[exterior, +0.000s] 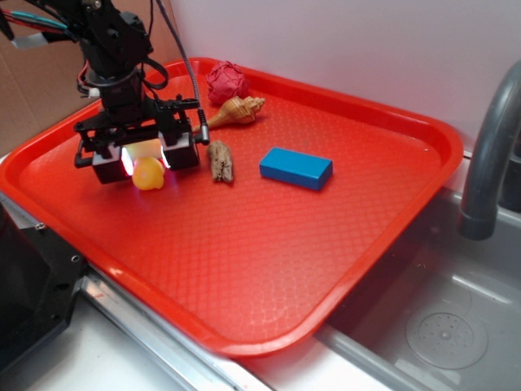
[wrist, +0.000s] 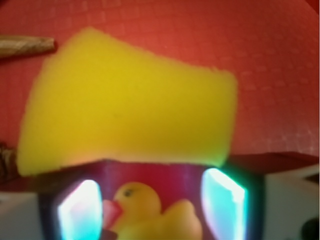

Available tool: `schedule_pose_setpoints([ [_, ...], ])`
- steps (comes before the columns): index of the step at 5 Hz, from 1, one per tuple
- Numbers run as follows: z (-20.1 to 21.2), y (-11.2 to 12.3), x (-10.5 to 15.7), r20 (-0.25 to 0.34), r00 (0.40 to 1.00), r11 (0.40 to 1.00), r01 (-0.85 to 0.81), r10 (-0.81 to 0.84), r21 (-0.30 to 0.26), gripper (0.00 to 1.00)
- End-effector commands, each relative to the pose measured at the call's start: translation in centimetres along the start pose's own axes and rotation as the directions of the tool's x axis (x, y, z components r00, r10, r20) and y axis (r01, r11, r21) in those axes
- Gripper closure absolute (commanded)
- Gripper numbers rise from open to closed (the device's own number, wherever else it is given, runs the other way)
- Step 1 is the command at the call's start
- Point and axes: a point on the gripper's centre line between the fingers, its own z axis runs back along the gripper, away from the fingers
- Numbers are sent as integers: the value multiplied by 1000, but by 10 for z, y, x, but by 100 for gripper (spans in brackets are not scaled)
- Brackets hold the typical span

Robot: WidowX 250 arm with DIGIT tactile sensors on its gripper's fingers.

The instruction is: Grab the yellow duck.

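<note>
Even, bright overhead light fills the exterior view, washing the red tray [exterior: 342, 244] in soft sheen along its near rim and casting only short, faint shadows beside the blue block [exterior: 296, 168]. The pale wall behind is a muted grey. Glowing pads on the gripper [exterior: 146, 159] throw a white-pink glare onto the yellow duck [exterior: 148, 173]. In the wrist view, focus is soft throughout: the yellow sponge [wrist: 130, 100] is a blurred mass with fuzzy edges, the tray's texture smears toward the corners, and the lit pads [wrist: 226, 202] flare cyan-white.
</note>
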Motion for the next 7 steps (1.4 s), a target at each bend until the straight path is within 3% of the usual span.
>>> schedule_pose_setpoints([
  [1, 5, -5, 10, 26, 999, 999, -23, 24, -23, 100],
  [3, 26, -5, 9, 52, 998, 999, -24, 26, -40, 100],
  [5, 95, -22, 6, -42, 994, 988, 97, -103, -121, 100],
  [6, 127, -27, 0, -114, 951, 955, 274, -286, -116, 100],
  [7, 161, -26, -12, -83, 923, 923, 364, -376, -125, 100],
])
